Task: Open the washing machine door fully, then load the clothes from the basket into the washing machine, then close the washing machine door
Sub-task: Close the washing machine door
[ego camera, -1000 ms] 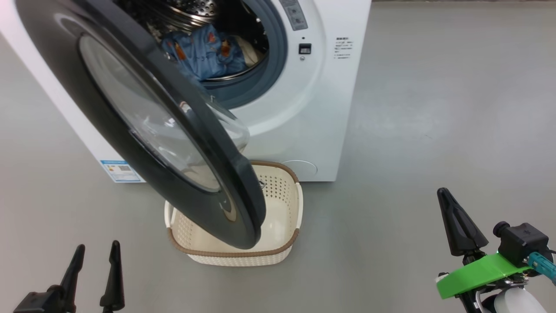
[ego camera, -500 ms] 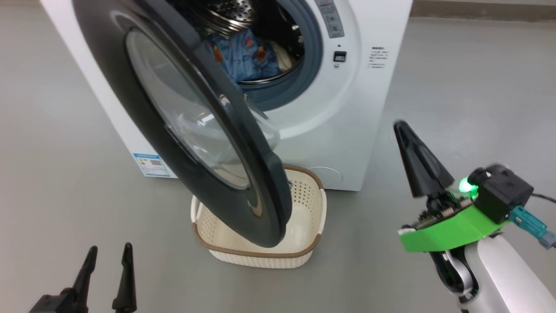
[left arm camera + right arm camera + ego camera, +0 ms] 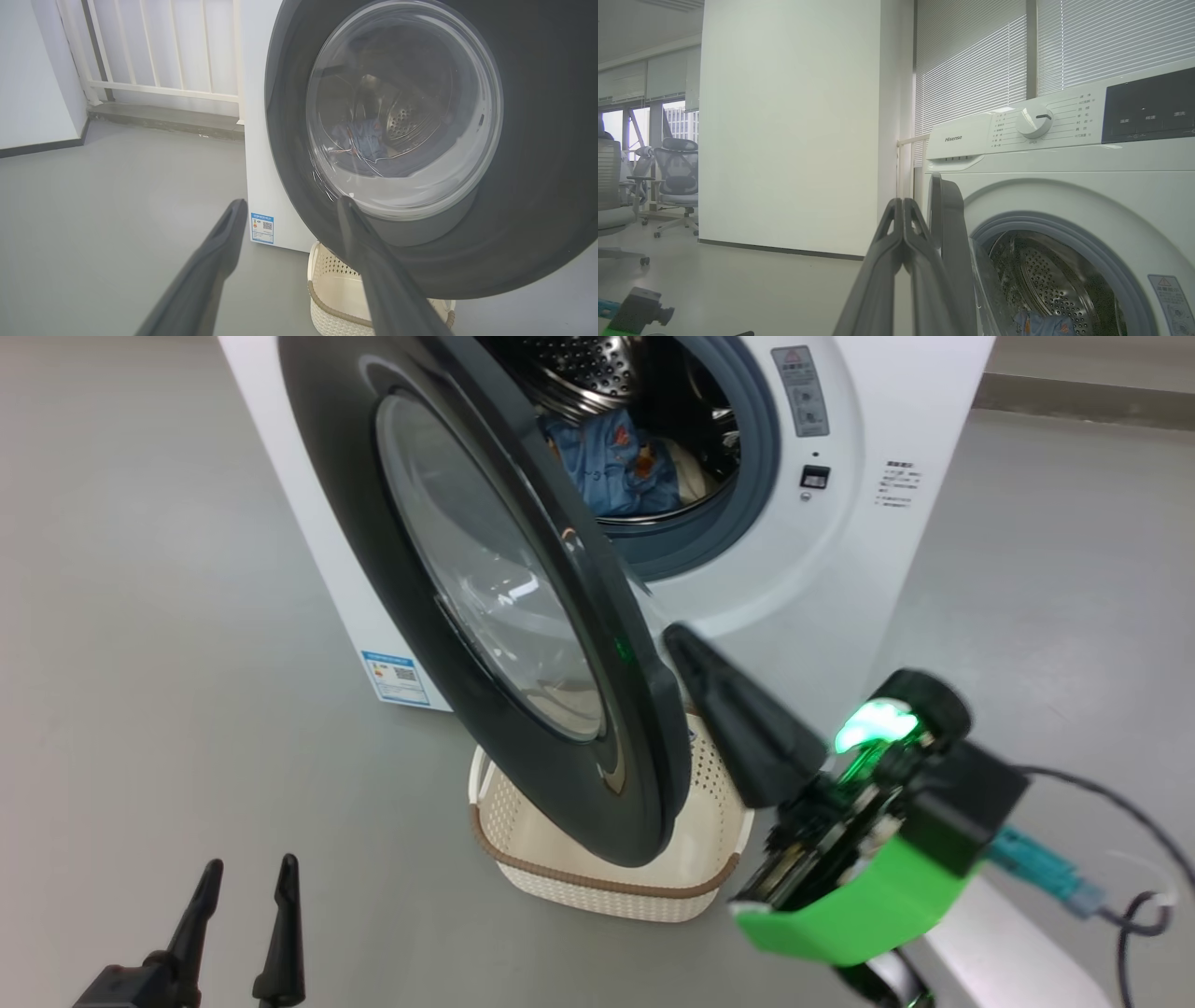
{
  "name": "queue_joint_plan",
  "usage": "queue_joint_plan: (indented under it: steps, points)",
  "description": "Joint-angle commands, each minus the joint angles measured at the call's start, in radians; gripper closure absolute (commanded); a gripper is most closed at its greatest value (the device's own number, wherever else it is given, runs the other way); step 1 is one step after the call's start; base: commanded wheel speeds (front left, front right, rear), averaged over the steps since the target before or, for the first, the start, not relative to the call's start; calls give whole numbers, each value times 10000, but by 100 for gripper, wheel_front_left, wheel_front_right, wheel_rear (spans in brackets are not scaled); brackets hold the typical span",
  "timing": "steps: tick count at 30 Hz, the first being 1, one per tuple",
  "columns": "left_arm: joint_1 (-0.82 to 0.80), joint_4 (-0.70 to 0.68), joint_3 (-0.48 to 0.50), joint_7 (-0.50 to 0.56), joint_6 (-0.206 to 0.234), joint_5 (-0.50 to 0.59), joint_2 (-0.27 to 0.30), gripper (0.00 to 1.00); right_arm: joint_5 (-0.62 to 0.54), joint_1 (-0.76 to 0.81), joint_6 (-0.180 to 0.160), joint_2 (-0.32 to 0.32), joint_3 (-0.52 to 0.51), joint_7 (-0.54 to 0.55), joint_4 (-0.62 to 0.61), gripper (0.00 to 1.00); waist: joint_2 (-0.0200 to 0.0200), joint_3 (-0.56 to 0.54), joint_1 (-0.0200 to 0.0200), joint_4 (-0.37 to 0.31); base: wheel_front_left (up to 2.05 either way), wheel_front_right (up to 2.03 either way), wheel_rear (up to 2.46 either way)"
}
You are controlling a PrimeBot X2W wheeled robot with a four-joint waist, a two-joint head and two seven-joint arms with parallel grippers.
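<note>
The white washing machine (image 3: 840, 569) stands with its black-rimmed door (image 3: 373, 523) swung partly out over the cream basket (image 3: 607, 887). What shows of the basket's inside is bare. Blue printed clothes (image 3: 611, 467) lie in the steel drum. My right gripper (image 3: 674, 637) is shut with nothing in it, its tip right beside the door's free edge on the drum side. In the right wrist view the shut gripper (image 3: 902, 203) points just left of the door's edge (image 3: 948, 224). My left gripper (image 3: 250, 864) is open and low, facing the door's glass (image 3: 402, 107).
A blue label sticker (image 3: 397, 677) marks the machine's side. A white railing (image 3: 163, 60) runs behind the machine on its left. A white pillar (image 3: 794, 126) and office chairs (image 3: 677, 177) stand beyond it. Grey floor (image 3: 140, 663) spreads all round.
My right gripper, still shut, has risen and swung left, up to the door's free edge. The head view has shifted. The left gripper stays open in place.
</note>
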Motion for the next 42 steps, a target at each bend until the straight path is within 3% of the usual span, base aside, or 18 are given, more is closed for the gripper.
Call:
queue_joint_plan:
  steps: [1,15,21,42]
  points:
    - [-118,-302,308,-105,6,34,141,0,198,-188,44,96,337,-48,-166,100,0,18,0,138,0,0,0]
    - [-261,-237,228,-105,6,-68,34,0,1056,636,44,114,2098,-48,1888,100,0,394,0,419,0,0,0]
    - [-406,-153,144,-105,6,-147,-3,0,1269,716,44,20,2411,-48,2916,100,0,635,0,437,0,0,0]
    - [-935,-125,81,-105,6,-252,-185,0,1236,-48,44,147,2057,-48,4277,100,0,1373,0,457,0,0,0]
